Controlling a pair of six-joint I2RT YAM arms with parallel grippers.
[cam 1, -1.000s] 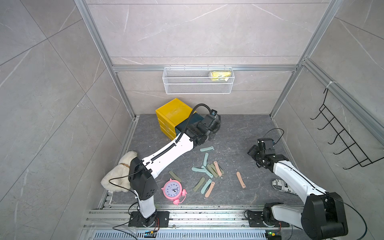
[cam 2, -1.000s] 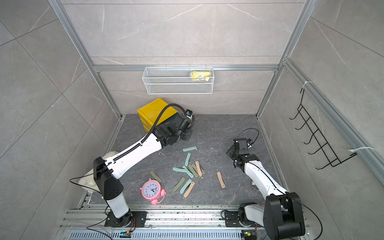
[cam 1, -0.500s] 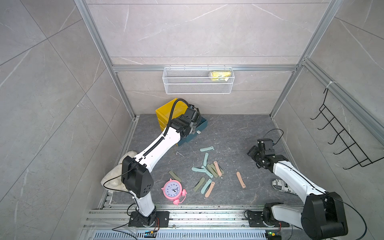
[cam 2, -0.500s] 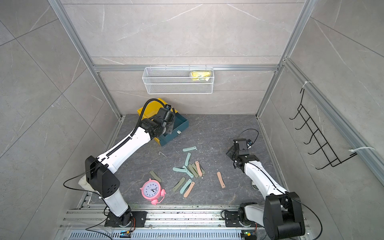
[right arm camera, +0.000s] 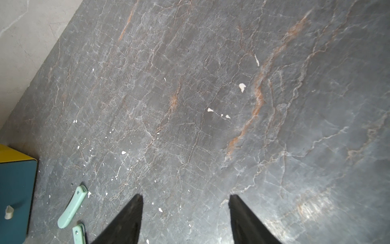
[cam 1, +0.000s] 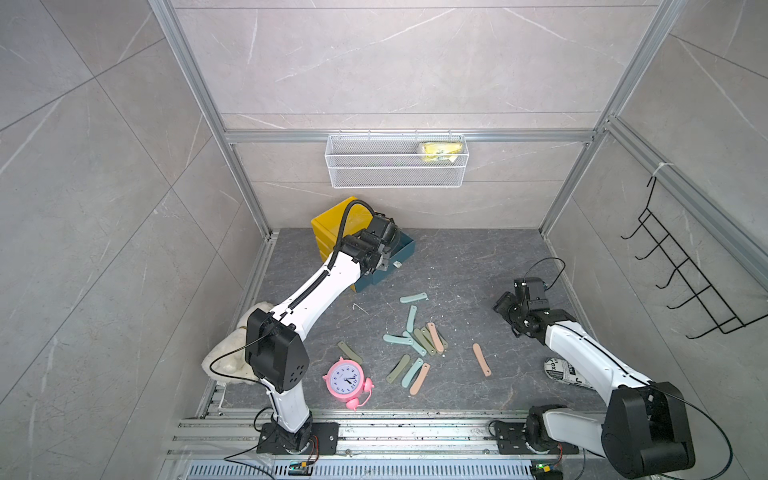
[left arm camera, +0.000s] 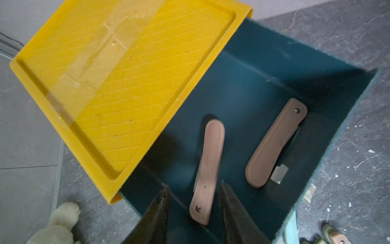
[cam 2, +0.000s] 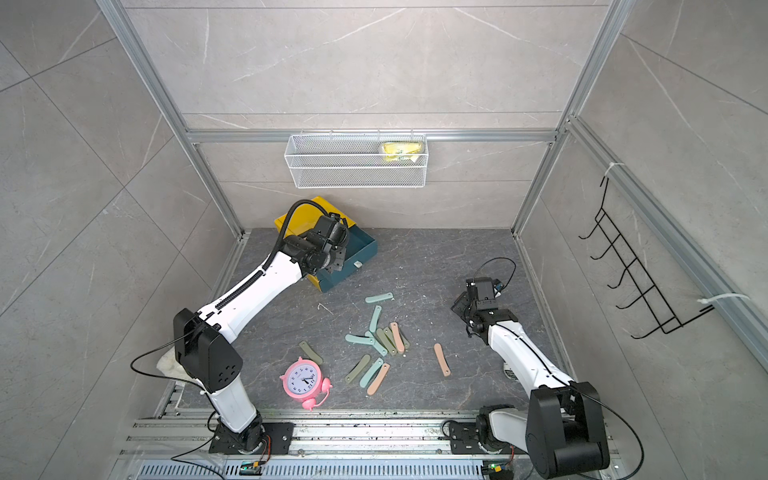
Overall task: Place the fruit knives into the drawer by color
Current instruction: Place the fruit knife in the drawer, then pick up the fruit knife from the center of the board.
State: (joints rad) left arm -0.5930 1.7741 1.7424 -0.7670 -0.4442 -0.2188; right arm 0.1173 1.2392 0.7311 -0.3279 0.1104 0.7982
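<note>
Here, pink knives (left arm camera: 207, 169) near-parallel, pointing opposite ways

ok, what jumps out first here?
The yellow cabinet at the back left, its teal drawer pulled open with two tan knives inside and the left gripper open over it. Then the scatter of mint, olive and tan knives mid-floor, and the pink alarm clock near the front.
</note>
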